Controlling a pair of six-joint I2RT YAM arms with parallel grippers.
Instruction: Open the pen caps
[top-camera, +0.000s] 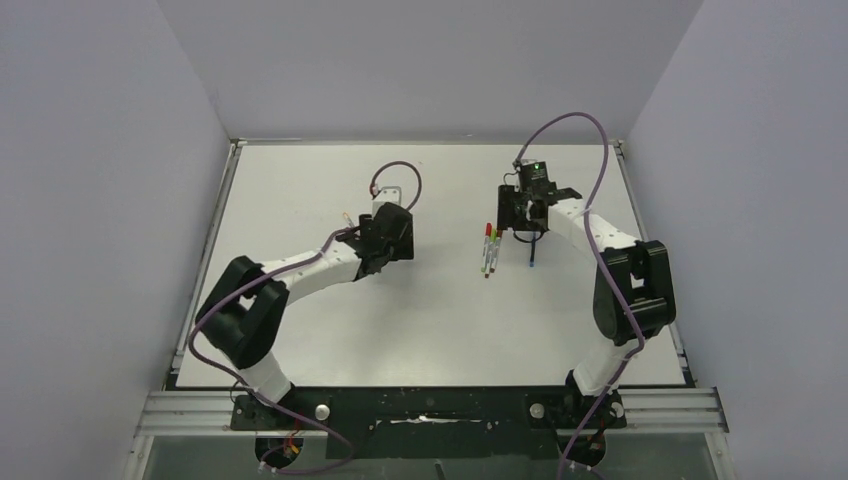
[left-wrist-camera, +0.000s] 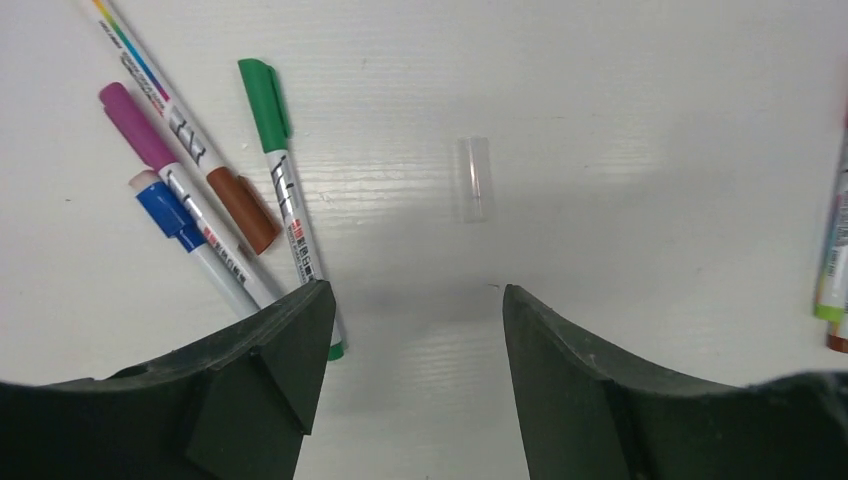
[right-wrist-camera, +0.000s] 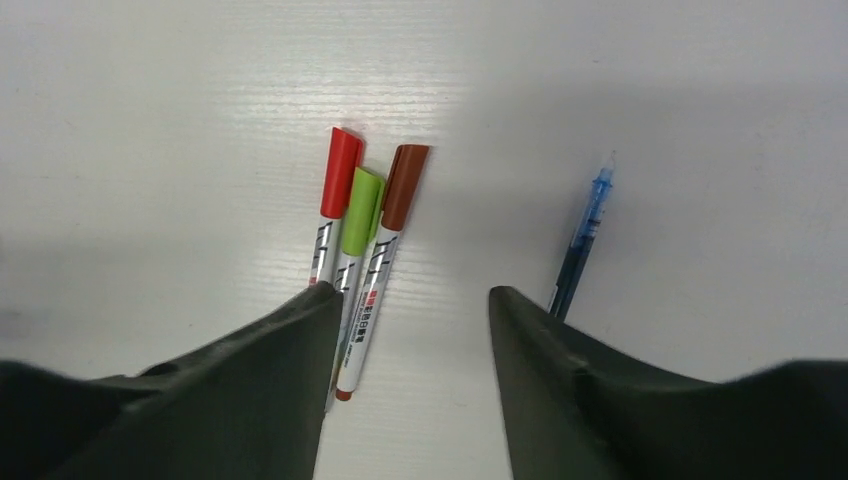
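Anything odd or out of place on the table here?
A clear cap lies alone ahead of the left gripper, apart from any pen. The blue pen beside the right gripper is uncapped; the other pens are capped.

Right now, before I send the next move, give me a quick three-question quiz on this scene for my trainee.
1. True or false: the left gripper is open, and the clear cap lies loose on the table ahead of it.
2. In the right wrist view, which pen has no cap on? A the red one; B the brown one; C the blue pen.
3. Fill in: the cap lying between the red cap and the brown cap is ____ in colour.
Key: 1 true; 2 C; 3 lime, the lime cap.
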